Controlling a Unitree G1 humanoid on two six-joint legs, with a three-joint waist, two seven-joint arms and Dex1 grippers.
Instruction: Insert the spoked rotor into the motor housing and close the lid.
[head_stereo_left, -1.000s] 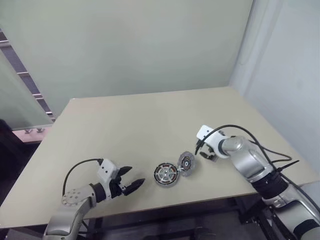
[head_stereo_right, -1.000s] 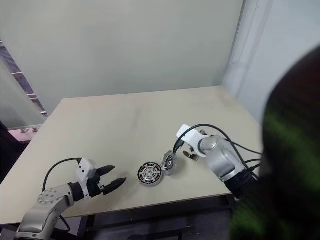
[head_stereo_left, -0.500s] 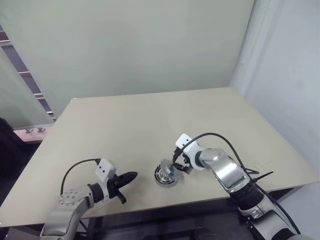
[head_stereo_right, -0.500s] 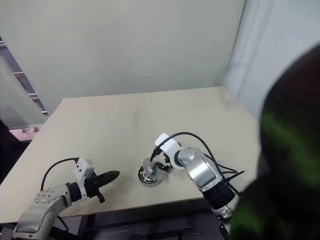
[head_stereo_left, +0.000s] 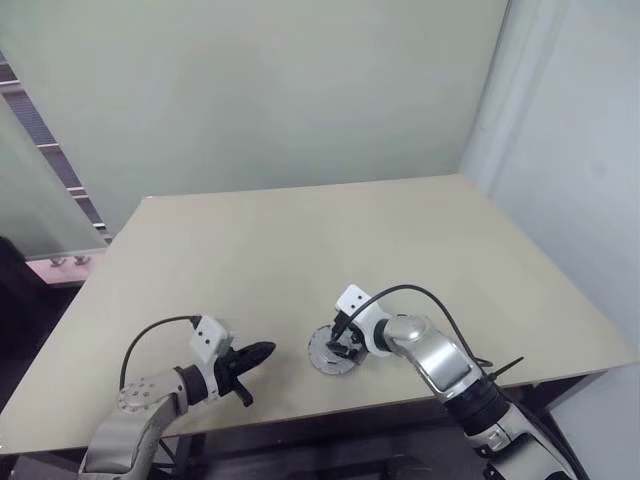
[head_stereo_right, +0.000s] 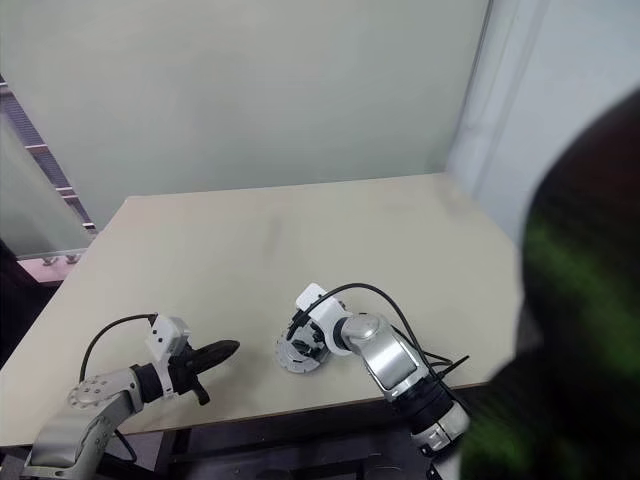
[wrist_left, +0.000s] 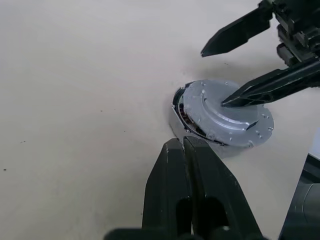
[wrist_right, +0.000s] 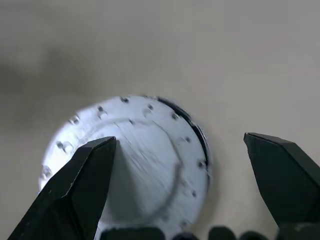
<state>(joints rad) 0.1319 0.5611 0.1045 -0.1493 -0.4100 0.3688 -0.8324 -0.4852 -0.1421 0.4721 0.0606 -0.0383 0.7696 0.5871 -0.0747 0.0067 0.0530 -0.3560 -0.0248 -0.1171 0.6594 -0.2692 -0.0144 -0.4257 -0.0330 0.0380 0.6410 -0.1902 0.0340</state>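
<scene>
right claw (wrist_right: 180, 185) spread over lid (wrist_left: 227, 112), near table edge (head_stereo_left: 400, 405)

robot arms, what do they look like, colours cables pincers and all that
Both arms are silver-grey metal with rounded segments and dark joints. Each wrist carries a small white block, and a thin black cable loops from it back along the forearm. The left pincer and the right pincer each have two glossy black fingers, broad at the base and tapering to pointed tips. No markings can be made out.
</scene>
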